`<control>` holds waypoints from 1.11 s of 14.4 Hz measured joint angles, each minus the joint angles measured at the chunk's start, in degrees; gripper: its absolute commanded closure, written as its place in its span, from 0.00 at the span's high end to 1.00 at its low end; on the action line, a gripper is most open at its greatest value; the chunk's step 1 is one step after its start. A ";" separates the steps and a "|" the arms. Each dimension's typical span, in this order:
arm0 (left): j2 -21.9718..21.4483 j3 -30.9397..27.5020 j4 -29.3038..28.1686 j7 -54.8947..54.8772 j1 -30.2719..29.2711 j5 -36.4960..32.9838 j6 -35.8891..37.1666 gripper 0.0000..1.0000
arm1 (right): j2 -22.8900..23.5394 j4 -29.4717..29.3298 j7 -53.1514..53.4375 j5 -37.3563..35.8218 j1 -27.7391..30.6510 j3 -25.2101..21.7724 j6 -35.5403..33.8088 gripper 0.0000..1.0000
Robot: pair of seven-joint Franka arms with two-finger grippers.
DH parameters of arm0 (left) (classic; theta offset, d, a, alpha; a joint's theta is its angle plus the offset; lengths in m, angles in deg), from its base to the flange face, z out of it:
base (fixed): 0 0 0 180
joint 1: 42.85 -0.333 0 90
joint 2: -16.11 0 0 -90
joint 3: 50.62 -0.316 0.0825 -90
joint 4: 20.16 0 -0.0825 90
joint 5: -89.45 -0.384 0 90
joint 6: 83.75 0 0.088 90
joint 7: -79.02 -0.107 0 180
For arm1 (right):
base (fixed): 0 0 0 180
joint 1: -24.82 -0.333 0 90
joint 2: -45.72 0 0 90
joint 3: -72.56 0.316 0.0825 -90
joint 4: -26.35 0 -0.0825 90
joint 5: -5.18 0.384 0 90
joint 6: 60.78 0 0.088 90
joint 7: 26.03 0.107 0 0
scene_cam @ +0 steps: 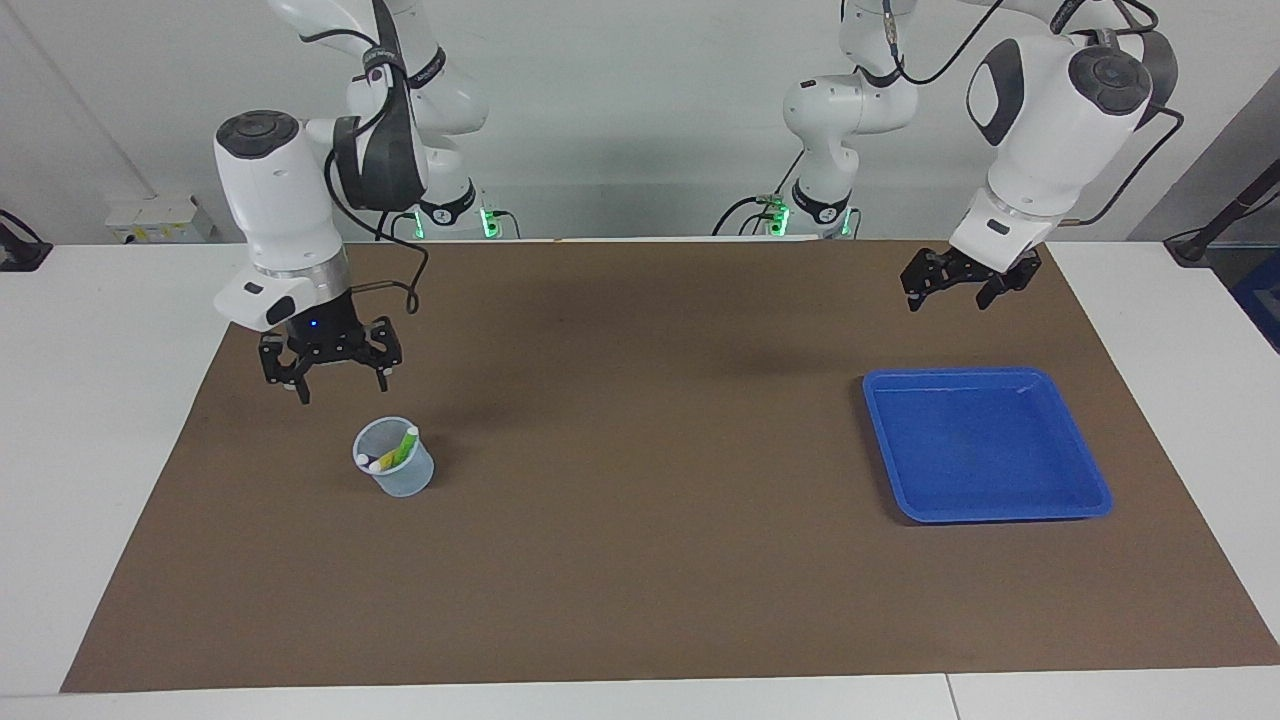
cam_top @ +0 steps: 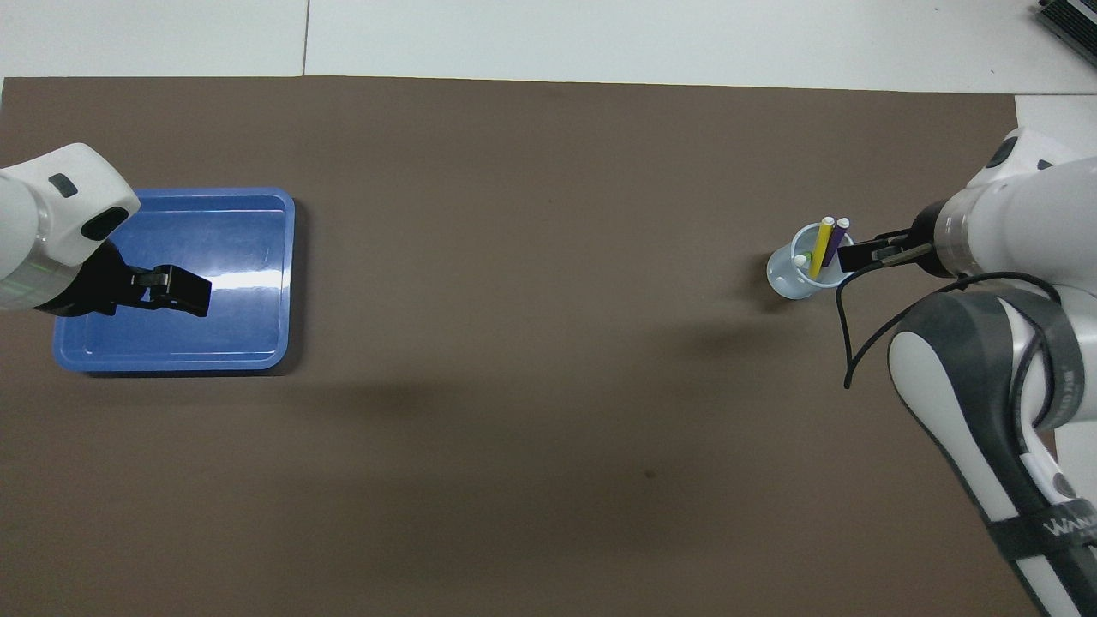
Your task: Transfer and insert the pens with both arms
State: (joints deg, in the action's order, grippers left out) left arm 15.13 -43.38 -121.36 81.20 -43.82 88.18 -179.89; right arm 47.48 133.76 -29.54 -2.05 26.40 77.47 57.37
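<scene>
Overhead, purple pen [cam_top: 838, 237] visible | facing, right pincer [scene_cam: 335, 378] clears cup [scene_cam: 396, 459]

Lighting was bright and even, from above. Soft, diffuse shadows of the arms lay on the brown mat [scene_cam: 640, 560]. A white glare streak crossed the floor of the blue tray [cam_top: 248, 278] in the overhead view. Both views were sharp, with no visible edge distortion.

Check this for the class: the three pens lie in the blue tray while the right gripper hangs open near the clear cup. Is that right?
Not quite. The overhead view shows the pens standing in the clear cup, not in the blue tray, which holds nothing. The right gripper does hang open near the cup.
</scene>
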 measured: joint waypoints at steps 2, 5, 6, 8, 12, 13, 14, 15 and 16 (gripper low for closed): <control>0.00 0.00 0.00 0.00 0.00 0.00 0.01 1.00 | -0.74 -5.84 3.54 -0.03 -0.46 0.02 -9.79 1.00; 0.00 0.00 0.00 0.00 0.00 0.00 0.01 1.00 | -1.69 -13.41 6.76 0.72 -0.44 -0.15 -21.53 1.00; 0.00 0.00 0.00 0.00 0.01 0.00 0.01 1.00 | -1.93 -15.43 7.06 1.00 -0.41 -0.23 -24.63 1.00; 0.00 0.02 0.00 0.00 0.03 0.00 0.01 1.00 | -2.28 -18.38 7.21 2.69 -0.21 -0.65 -29.02 1.00; 0.00 0.25 0.35 0.00 0.08 0.00 1.22 1.00 | -2.60 -21.22 7.26 5.85 0.44 -1.77 -34.51 1.00; -0.01 0.27 0.89 0.00 0.16 0.00 2.10 1.00 | -2.70 -21.23 7.26 5.85 0.68 -1.80 -34.49 1.00; -0.03 0.27 1.48 0.00 0.24 0.00 2.92 1.00 | -2.70 -21.14 7.26 5.86 0.89 -1.80 -34.43 1.00; -0.04 0.27 1.98 0.00 0.31 0.00 3.56 1.00 | -2.73 -20.84 7.26 5.86 0.98 -1.79 -34.08 1.00; -0.06 0.27 2.16 0.00 0.38 0.00 3.75 1.00 | -2.77 -20.32 7.26 5.86 0.99 -1.79 -32.83 1.00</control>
State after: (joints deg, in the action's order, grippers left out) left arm 15.08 -43.11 -119.20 81.20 -43.44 88.19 -176.14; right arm 44.70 113.44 -22.28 3.82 27.39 75.68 24.54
